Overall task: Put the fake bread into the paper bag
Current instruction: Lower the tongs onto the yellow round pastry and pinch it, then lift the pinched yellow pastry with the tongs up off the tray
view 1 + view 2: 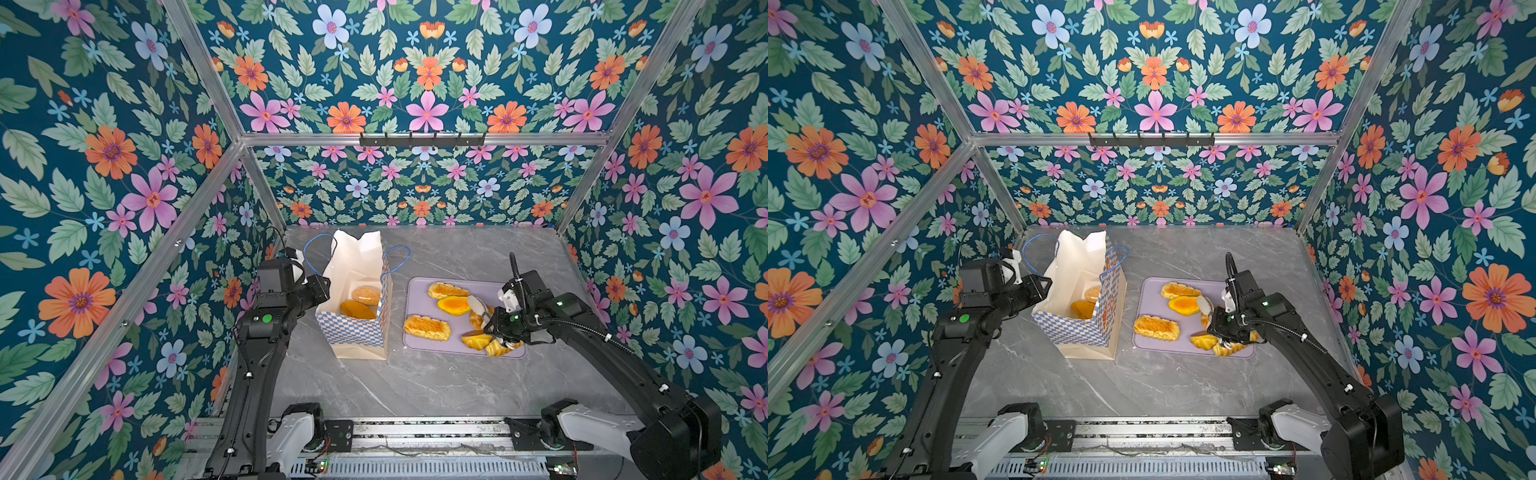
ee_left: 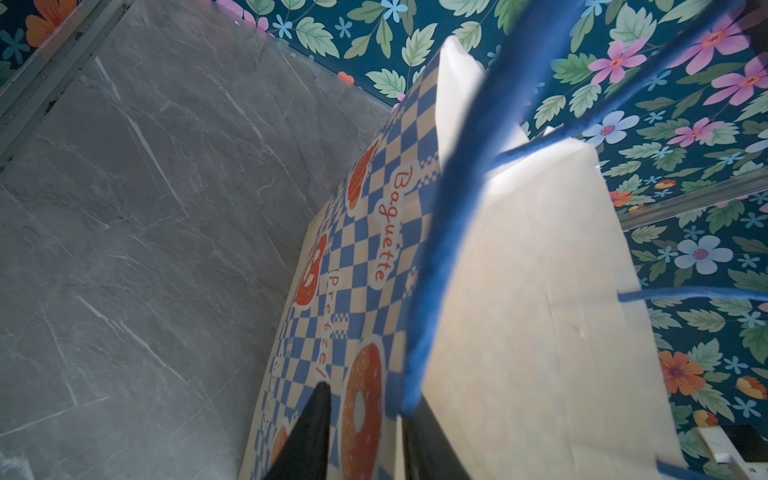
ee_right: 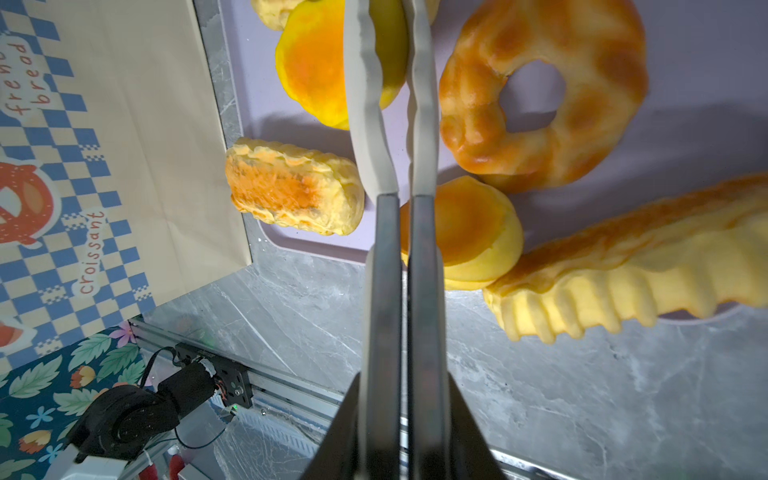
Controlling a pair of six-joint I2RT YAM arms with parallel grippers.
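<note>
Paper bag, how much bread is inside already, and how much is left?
Done: a sesame bun and an orange tart lie in the paper bag. In hand: the left gripper pinches the bag's wall; the right gripper holds tongs over the lilac tray. Left: six breads there, including the ring and croissant.

Lilac tray flat on a grey marble table, dark-blue flowered wallpaper on every wall, silver metal frame, black hook rack on its back crossbar
</note>
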